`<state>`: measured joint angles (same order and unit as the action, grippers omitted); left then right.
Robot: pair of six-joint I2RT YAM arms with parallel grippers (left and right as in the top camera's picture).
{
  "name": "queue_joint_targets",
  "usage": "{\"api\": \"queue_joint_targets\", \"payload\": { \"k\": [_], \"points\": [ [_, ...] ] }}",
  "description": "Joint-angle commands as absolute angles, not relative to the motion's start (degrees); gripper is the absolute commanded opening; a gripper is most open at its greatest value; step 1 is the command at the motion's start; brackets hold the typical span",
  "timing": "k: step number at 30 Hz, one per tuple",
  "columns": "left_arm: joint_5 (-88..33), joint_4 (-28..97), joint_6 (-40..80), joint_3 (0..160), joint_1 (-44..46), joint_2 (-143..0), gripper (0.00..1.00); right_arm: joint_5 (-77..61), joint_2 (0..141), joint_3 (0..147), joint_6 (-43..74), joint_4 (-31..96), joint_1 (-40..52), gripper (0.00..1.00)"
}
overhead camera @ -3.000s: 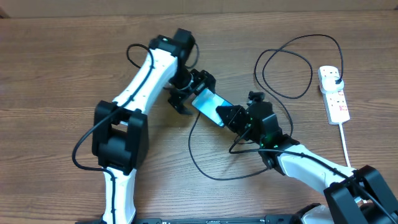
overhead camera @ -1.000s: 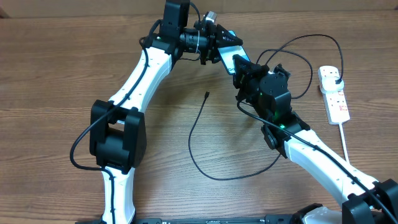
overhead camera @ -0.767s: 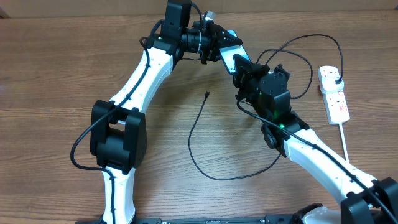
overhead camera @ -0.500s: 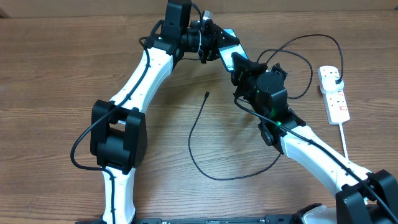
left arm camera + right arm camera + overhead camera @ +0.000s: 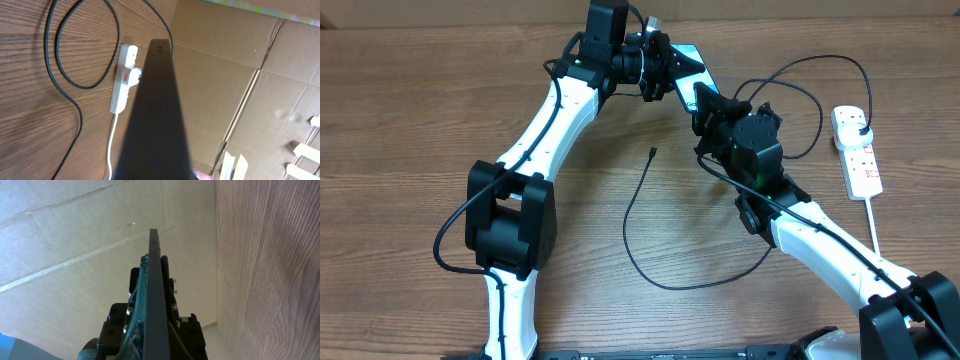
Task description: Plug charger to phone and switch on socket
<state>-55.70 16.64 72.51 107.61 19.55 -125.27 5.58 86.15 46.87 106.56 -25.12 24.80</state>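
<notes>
Spanning the whole overhead view, a wood-grain counter [image 5: 410, 120] is recorded as the bearing surface.

Item: two white-and-black arms. Both are reached toward the far side, where the left gripper [image 5: 665, 68] and the right gripper [image 5: 705, 98] meet on one object. Neither wrist view shows its own fingers. From the overhead view, both sets of jaws are judged to be clamped on that object, one at each end.

Item: charger [image 5: 626, 232]. It is laid in loose loops on the counter, with its white plug [image 5: 861, 126] seated in the end outlet of the socket.

Item: socket [image 5: 858, 160]. This is a white strip at the right edge, well apart from both grippers. Red switch marks are seen, but their position cannot be read.

Item: phone [image 5: 688, 60]. It is held aloft between the two grippers, its long axis running from the left jaws diagonally down to the right jaws. In each wrist view it is seen only as a dark, edge-on blade.

Item: plug tip [image 5: 652, 152]. It lies free on the counter between the arms, on the robot's side of the phone and apart from it, its last stretch pointing toward the far edge. The right jaws are judged slightly nearer.

Assessment: nothing is yet plugged into the phone. For the tip to be fetched, one pair of jaws would have to be released while the phone is kept by the other.
</notes>
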Motion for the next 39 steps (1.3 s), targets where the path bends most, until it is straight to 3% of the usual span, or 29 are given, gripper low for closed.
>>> {"api": "queue_joint_targets", "payload": {
  "k": [1,12,18,25,26,28,29,35,39],
  "points": [
    [-54.4,16.4,72.0,108.2,20.2,-125.1,0.04,6.4,86.3,48.5,105.0,-25.9,24.7,0.09],
    [-53.4,16.4,71.4,108.2,20.2,-125.1,0.04,6.4,86.3,48.5,105.0,-26.9,24.7,0.30],
    [-53.3,18.0,61.0,108.2,19.2,-125.1,0.04,6.9,86.3,48.5,105.0,-26.7,24.7,0.44],
    [-41.7,39.7,42.1,108.2,13.3,-125.1,0.04,5.5,86.3,48.5,92.8,-22.9,23.8,0.70],
    [-40.8,41.6,40.0,108.2,12.5,-125.1,0.04,4.7,86.3,48.5,90.6,-21.7,23.8,0.75],
    [-40.0,45.3,36.7,108.2,10.5,-125.1,0.04,2.4,86.3,48.5,84.2,-19.2,23.7,0.96],
    [-40.1,46.9,34.8,108.2,9.3,-125.1,0.04,0.8,86.3,48.5,79.7,-18.0,23.7,1.00],
    [-42.4,52.9,25.0,108.2,2.2,-125.1,0.04,-5.9,86.3,48.5,60.0,-6.3,23.1,1.00],
    [-50.1,55.0,20.0,108.2,-2.4,-125.1,0.04,-6.6,86.3,48.5,58.4,4.0,22.4,1.00]
  ]
}}
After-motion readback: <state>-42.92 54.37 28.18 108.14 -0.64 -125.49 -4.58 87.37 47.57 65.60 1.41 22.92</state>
